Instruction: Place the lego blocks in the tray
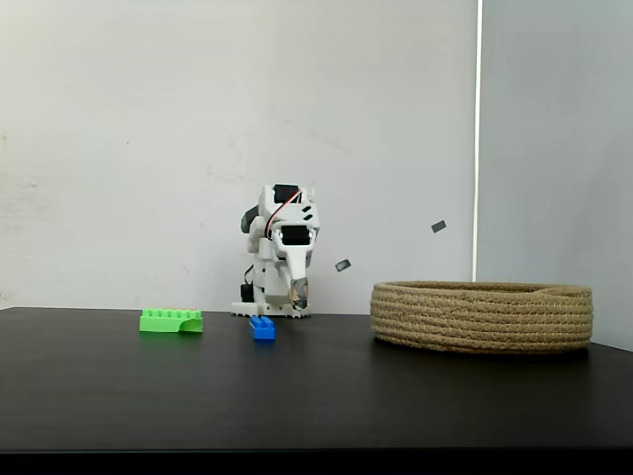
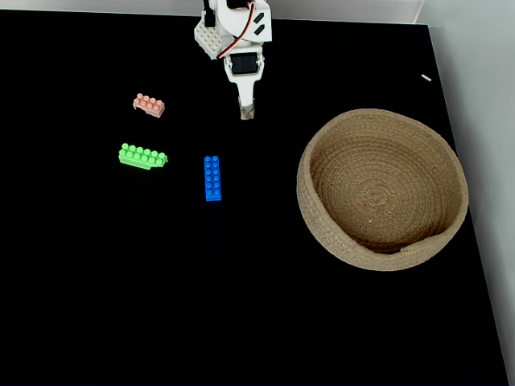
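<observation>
Lego blocks all sit loose on the tabletop [image 2: 96, 305] — green [image 2: 143, 156], blue [image 2: 212, 178], pink [image 2: 149, 105] — left of the empty tray [image 2: 451, 233]; jaws look pinched together, folded near the base, so a poorly aligned grab could skid the slim blue brick away.

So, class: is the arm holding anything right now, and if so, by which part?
Nothing is held. The end effector is bare; the green brick, blue brick and pink brick all lie on the table.
</observation>
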`<act>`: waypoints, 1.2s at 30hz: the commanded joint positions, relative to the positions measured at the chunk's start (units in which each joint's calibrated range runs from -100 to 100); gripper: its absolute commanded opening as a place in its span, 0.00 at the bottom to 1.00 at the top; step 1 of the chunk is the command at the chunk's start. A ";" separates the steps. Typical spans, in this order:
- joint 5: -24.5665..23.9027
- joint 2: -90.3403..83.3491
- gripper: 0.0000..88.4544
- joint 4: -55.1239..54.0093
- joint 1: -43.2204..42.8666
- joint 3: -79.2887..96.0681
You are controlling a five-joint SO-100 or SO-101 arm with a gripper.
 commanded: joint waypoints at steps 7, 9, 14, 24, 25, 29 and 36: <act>-1.71 -0.49 0.00 -0.68 -0.44 -0.14; -1.71 -0.49 0.00 -0.68 -0.44 -0.14; -1.61 -0.49 0.00 -0.68 -0.44 -0.14; -1.66 -0.49 0.00 -0.68 -0.35 -0.14; -1.76 -0.49 0.00 -0.68 -0.19 -0.14; -1.86 -0.49 0.00 -0.68 0.06 -0.14; -3.37 -0.49 0.00 -1.59 0.06 0.13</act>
